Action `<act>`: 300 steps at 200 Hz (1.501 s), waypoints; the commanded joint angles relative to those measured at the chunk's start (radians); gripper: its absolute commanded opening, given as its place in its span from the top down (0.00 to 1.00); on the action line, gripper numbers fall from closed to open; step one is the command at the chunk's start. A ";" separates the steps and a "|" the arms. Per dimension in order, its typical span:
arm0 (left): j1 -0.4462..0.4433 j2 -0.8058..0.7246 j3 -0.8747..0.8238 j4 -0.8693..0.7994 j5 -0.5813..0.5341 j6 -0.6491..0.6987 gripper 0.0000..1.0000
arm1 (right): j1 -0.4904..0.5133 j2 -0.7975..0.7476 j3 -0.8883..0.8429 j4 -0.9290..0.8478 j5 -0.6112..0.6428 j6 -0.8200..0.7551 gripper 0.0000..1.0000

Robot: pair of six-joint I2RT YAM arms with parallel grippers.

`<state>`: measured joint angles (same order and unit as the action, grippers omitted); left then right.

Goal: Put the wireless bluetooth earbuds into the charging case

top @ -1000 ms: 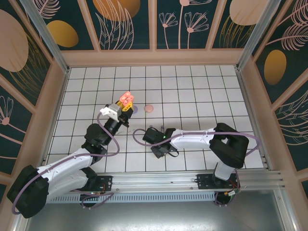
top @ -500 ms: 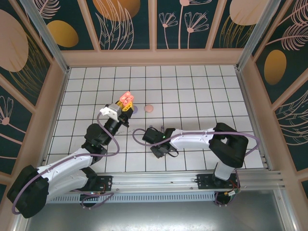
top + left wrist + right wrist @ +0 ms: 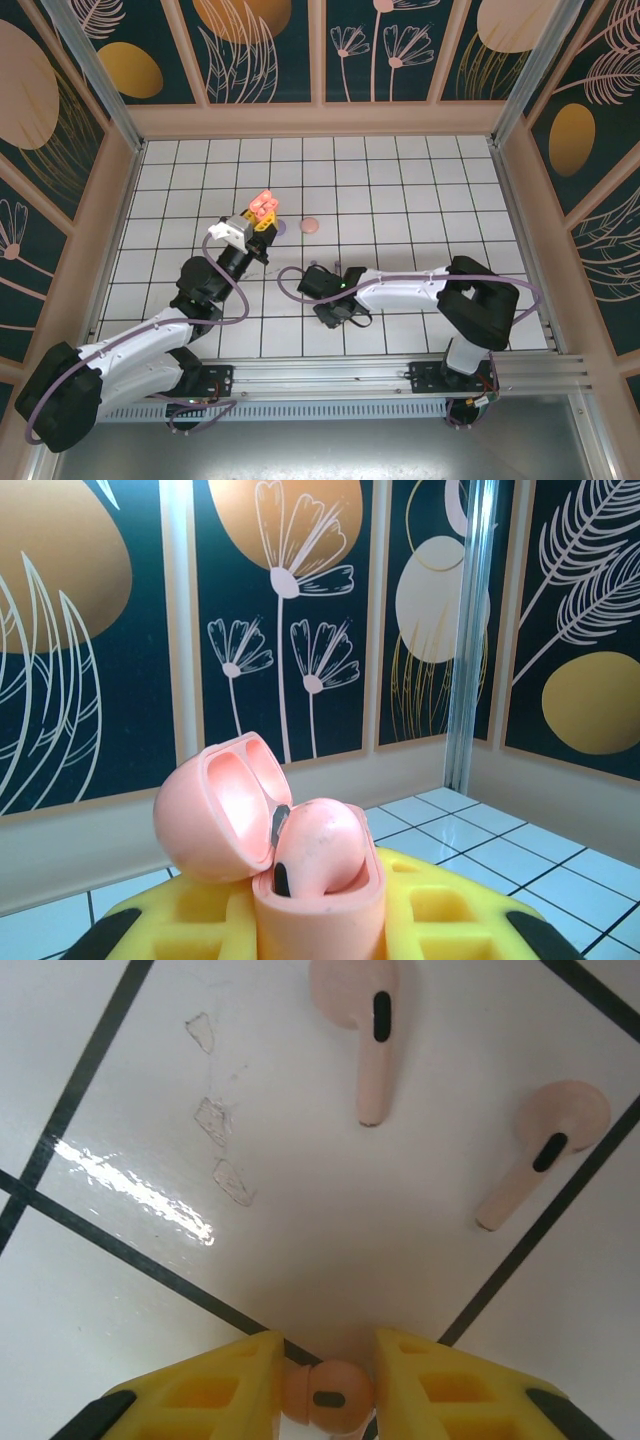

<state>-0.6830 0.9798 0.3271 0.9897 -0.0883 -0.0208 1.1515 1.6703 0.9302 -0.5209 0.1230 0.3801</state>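
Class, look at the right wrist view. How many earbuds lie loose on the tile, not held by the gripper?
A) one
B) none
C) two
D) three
C: one pale pink earbud and a second pale pink earbud lie apart on the white tile, while a third earbud sits pinched between the fingers of the right gripper.

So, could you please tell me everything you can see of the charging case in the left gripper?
The charging case is smooth salmon-pink plastic with rounded edges. Its hinged lid stands open, tilted back to the left, showing a glossy hollow inside. One matching earbud sits in the body, head bulging above the rim. The case is held upright between the yellow fingers of the left gripper.
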 commanded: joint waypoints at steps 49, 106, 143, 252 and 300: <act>-0.007 0.004 0.033 0.015 0.006 -0.020 1.00 | -0.033 -0.181 0.021 -0.043 0.066 0.032 0.73; -0.007 0.014 0.057 0.006 0.027 -0.005 1.00 | -0.092 -0.391 0.161 -0.014 0.140 -0.013 0.74; -0.007 0.036 0.086 0.000 0.055 0.003 1.00 | -0.143 -0.492 0.277 0.126 0.150 -0.093 0.75; -0.007 0.137 0.193 -0.008 0.264 0.030 1.00 | -0.246 -0.463 0.337 0.565 -0.079 -0.246 0.73; -0.007 0.166 0.206 0.047 0.306 0.043 1.00 | -0.248 -0.440 0.282 0.682 -0.161 -0.264 0.73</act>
<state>-0.6830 1.1374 0.5034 0.9699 0.1722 -0.0006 0.9104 1.2240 1.2404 0.0364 0.0303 0.1467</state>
